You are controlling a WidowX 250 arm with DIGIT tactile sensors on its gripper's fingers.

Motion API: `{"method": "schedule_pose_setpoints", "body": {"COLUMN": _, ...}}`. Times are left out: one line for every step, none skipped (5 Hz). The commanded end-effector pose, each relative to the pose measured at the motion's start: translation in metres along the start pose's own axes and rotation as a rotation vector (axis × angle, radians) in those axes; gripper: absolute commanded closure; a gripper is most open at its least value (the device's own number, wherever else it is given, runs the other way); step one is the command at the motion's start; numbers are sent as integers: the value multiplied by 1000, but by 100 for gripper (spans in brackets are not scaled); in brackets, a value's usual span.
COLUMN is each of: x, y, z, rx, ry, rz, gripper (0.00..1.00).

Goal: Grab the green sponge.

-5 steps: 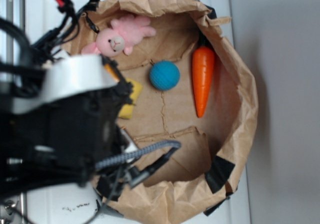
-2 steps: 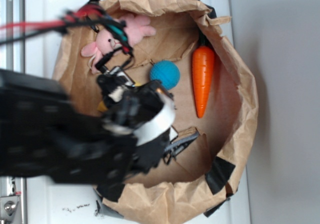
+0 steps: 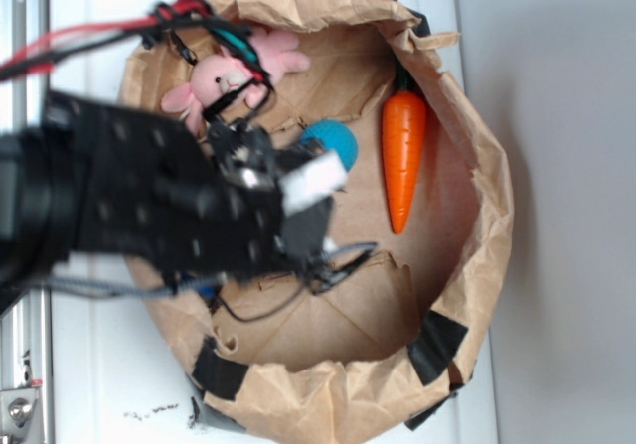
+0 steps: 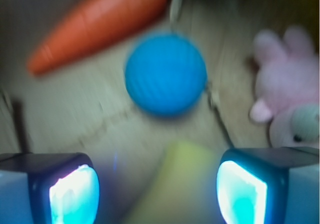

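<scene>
The green sponge [image 4: 180,184] is a soft yellow-green wedge lying on the brown paper floor of the bag. In the wrist view it sits between my two fingers, nearer the right finger [image 4: 242,194], and touches neither. My gripper [image 4: 157,196] is open above it. In the exterior view my black arm [image 3: 169,206] hangs over the left half of the bag and hides the sponge.
A textured blue ball [image 4: 165,81] lies just beyond the sponge, partly showing in the exterior view [image 3: 336,138]. An orange carrot [image 3: 402,156] lies right of it. A pink plush rabbit [image 3: 234,72] lies at the back left. The paper bag's wall [image 3: 487,206] rings everything.
My arm has come down over the left half of the bag and a little towards the ball, covering the sponge in the exterior view. The toys have not moved.
</scene>
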State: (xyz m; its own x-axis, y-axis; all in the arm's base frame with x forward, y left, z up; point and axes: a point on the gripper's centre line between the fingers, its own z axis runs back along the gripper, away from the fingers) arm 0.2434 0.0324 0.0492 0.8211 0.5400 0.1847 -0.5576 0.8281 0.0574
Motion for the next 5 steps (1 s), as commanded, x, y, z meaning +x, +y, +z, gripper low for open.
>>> {"method": "schedule_pose_setpoints", "body": {"x": -1, "y": 18, "z": 3, "rx": -84, "ry": 65, "rz": -55, "gripper": 0}}
{"method": "schedule_pose_setpoints", "body": {"x": -9, "y": 17, "z": -7, "rx": -62, "ry": 55, "rz": -65, "gripper": 0}}
{"method": "schedule_pose_setpoints", "body": {"x": -9, "y": 17, "z": -7, "rx": -62, "ry": 55, "rz": -65, "gripper": 0}}
{"method": "schedule_pose_setpoints", "body": {"x": -9, "y": 17, "z": -7, "rx": -62, "ry": 55, "rz": -65, "gripper": 0}}
{"method": "schedule_pose_setpoints", "body": {"x": -9, "y": 17, "z": -7, "rx": -62, "ry": 55, "rz": -65, "gripper": 0}}
